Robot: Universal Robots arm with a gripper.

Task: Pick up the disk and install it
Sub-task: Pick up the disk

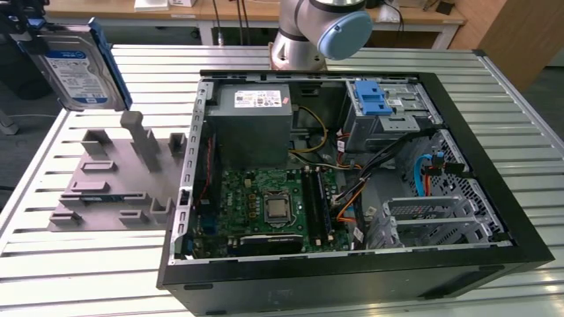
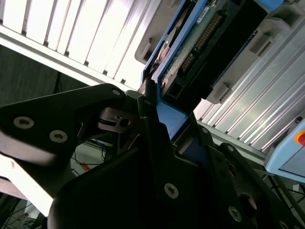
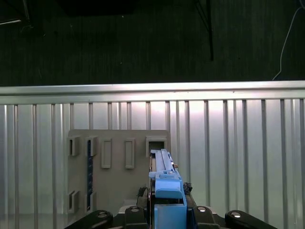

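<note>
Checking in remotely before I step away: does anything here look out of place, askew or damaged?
Nothing looks damaged or spilled. The disk is off the grey stand, hanging slightly tilted above it at the exterior view's left, held at its blue end by the gripper.

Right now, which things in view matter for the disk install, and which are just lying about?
Job: disk, held in the tool; drive bay in the open computer case.
Lying about: grey plastic stand; power supply; motherboard; slatted table.
</note>
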